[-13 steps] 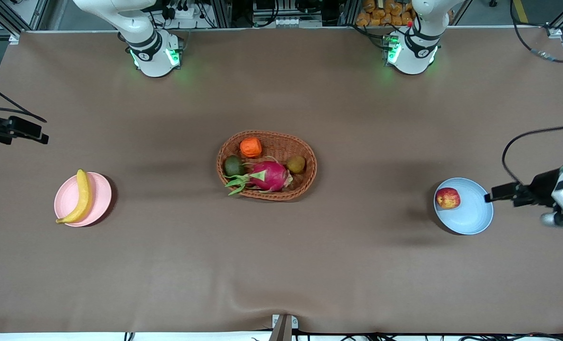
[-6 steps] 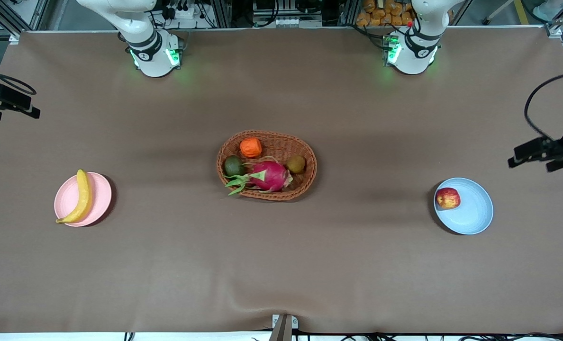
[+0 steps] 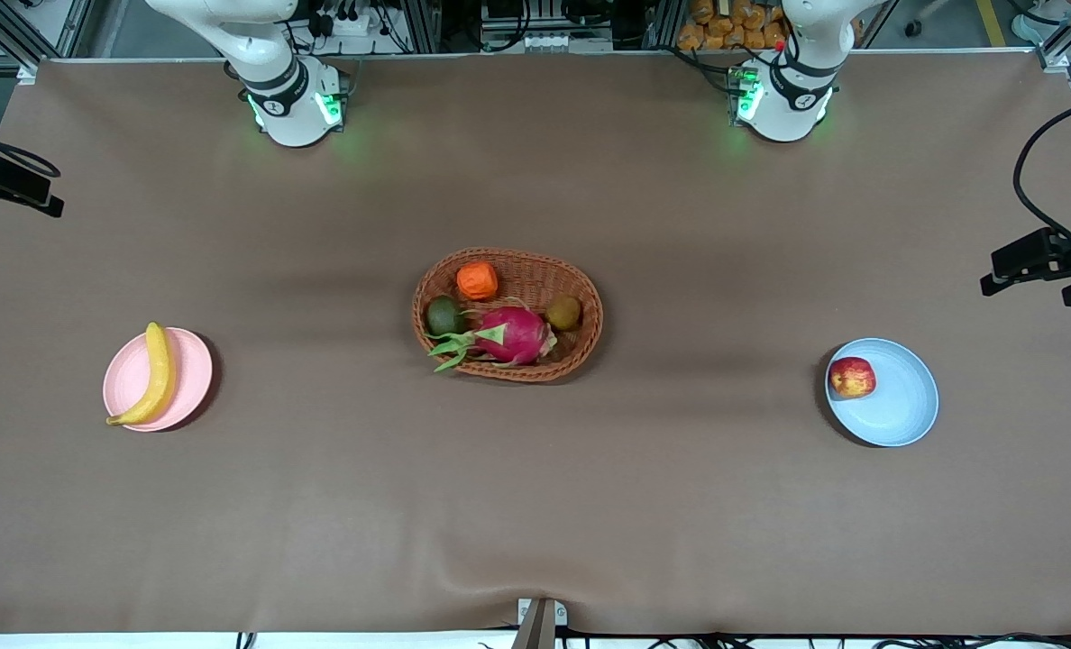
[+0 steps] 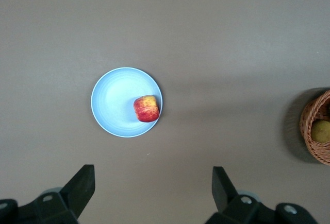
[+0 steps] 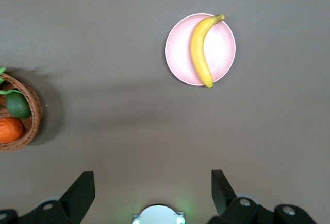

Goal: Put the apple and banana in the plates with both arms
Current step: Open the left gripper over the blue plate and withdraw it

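Brown table: banana spans pink plate, lengthwise toward the camera.

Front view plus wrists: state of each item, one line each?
banana: lying across pink plate
apple: on blue plate, near its rim
basket: holds four fruits
left gripper: open, empty, high over table
right gripper: open, empty, high over table
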